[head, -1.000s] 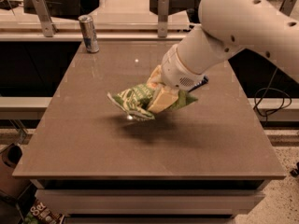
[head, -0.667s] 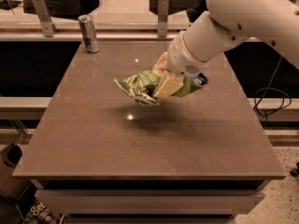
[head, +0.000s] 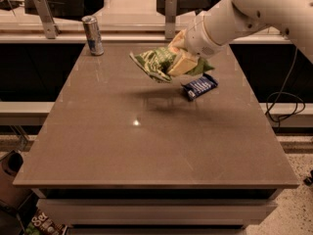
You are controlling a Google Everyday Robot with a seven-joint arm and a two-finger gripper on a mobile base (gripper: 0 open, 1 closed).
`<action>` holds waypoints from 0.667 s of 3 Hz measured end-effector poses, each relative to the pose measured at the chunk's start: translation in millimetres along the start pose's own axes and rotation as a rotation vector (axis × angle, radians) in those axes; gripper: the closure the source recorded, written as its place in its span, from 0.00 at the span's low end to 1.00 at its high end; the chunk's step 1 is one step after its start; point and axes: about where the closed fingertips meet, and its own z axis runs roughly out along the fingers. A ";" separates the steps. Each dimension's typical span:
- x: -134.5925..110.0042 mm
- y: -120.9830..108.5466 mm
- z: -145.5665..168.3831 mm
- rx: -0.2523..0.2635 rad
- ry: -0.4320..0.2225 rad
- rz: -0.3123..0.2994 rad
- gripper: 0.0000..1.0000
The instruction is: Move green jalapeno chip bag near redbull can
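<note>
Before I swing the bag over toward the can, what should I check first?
1. Grasp: hand is shut on the green jalapeno chip bag: ok.
2. Clearance: the bag hangs above the table, with its shadow beneath it: ok.
3. Target: redbull can stands upright at the far left corner: ok.
4. Obstacle: the blue wrapped bar lies on the table below the hand, on the side away from the can: ok.
5. Grip security on the crinkly foil: cannot tell.
6. Bag near the can: not ok, they are well apart.
</note>
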 end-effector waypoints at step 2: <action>-7.7 -71.4 25.5 0.104 -0.025 -0.055 1.00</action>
